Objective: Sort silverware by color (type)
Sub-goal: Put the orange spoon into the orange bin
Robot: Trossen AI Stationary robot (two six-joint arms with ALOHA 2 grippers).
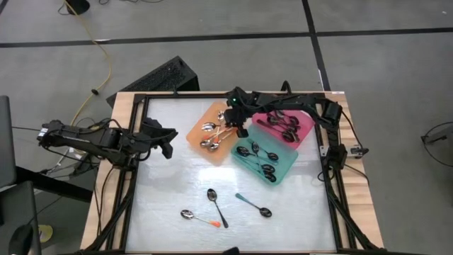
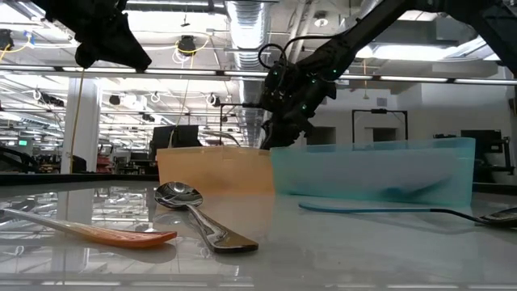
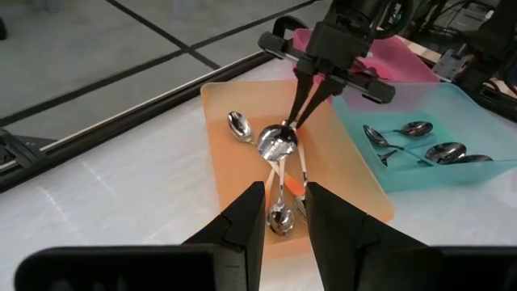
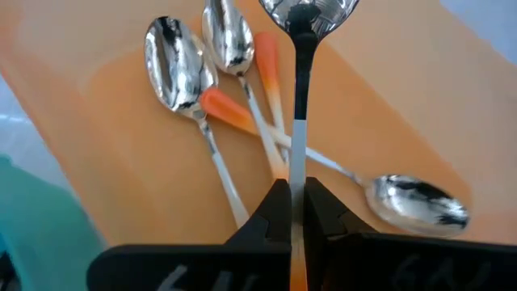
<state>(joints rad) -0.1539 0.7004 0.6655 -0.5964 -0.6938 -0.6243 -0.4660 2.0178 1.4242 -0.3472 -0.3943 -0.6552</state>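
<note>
Right gripper (image 4: 296, 212) hangs over the orange tray (image 1: 199, 139) with its fingers squeezed on the thin handle of a shiny spoon (image 4: 305, 24). That spoon's bowl points out toward the left arm. Inside the orange tray lie a few more shiny spoons with orange handles (image 4: 212, 103), piled across each other. The teal tray (image 1: 283, 168) beside it holds several dark spoons (image 1: 249, 151). The pink tray (image 1: 306, 125) next to that holds black spoons (image 1: 287, 127). Three spoons lie loose on the table (image 1: 163, 191): a black spoon (image 1: 215, 202), a teal-handled spoon (image 1: 256, 207) and an orange-handled spoon (image 1: 197, 217). Left gripper (image 3: 282, 217) waits near the table's left edge, fingers a little apart and holding nothing. No writing can be read.
</note>
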